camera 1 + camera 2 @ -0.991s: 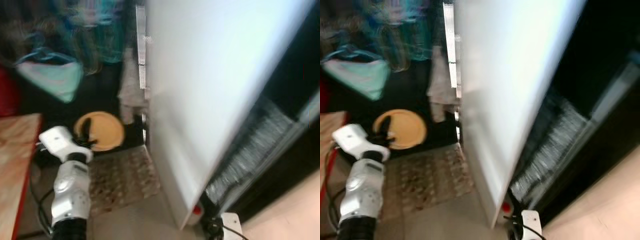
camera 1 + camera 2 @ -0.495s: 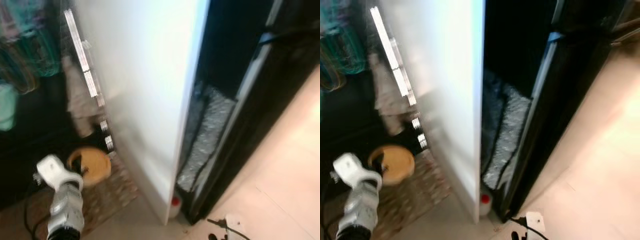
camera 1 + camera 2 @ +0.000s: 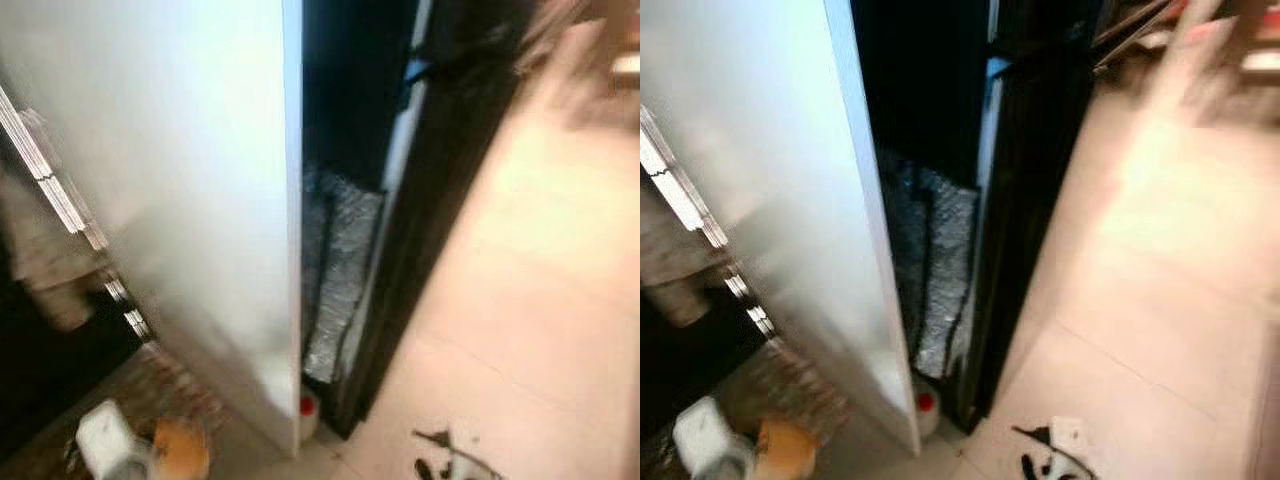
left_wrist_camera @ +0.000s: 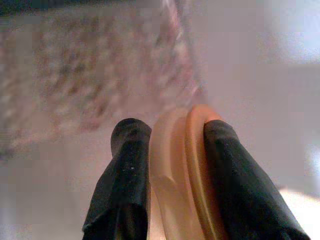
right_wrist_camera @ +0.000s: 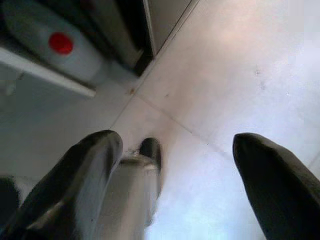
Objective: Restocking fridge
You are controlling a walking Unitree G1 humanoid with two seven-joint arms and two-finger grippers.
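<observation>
My left gripper [image 4: 175, 131] is shut on the rim of an orange plate [image 4: 180, 170], one black finger on each side. In the eye views the plate [image 3: 180, 448] shows at the bottom left beside the arm's white wrist [image 3: 103, 447]. A tall white fridge panel [image 3: 180, 180] stands in front of me on the left, with a dark gap [image 3: 345, 110] to the right of its edge. My right gripper [image 5: 178, 144] hangs open over the pale floor, with nothing between its fingers.
A white bottle with a red cap [image 5: 55, 45] stands on the floor at the foot of the panel. Silver padding [image 3: 940, 260] lines the dark gap. A patterned rug [image 4: 75, 75] lies left of the fridge. My right arm's white wrist with cable [image 3: 1055, 440] is above the tiles. Blurred furniture legs [image 3: 1210, 50] stand far right.
The camera has swung right, so the fridge panel and rug slid left and more bare floor shows. The left gripper still holds the plate.
</observation>
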